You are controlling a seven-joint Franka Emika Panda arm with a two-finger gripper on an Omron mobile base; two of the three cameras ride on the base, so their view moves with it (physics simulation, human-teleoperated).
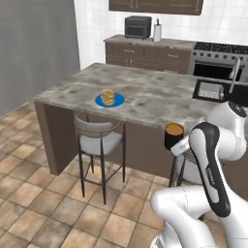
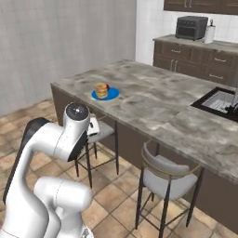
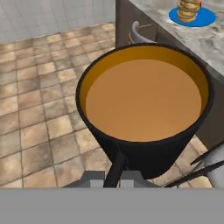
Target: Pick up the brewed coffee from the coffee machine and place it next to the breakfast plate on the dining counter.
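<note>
My gripper (image 1: 178,145) is shut on the brewed coffee (image 1: 174,135), a small black mug full of orange-brown liquid (image 3: 143,101). I hold it upright in the air just in front of the dining counter's (image 1: 145,92) near edge, above the level of its top. The breakfast plate (image 1: 109,100), bright blue with stacked pancakes, sits on the counter to the left of the mug and farther back; the hand view has the plate (image 3: 192,16) at its top right. The right base view shows the plate (image 2: 105,93) near the counter's (image 2: 153,107) left end. The coffee machine is out of view.
Two stools (image 1: 99,138) (image 2: 165,174) stand along the counter's near side, one right beside the mug. A sink (image 1: 210,90) is set into the counter's right part. A dark toaster oven (image 1: 138,26) and a stove (image 1: 220,58) line the back wall.
</note>
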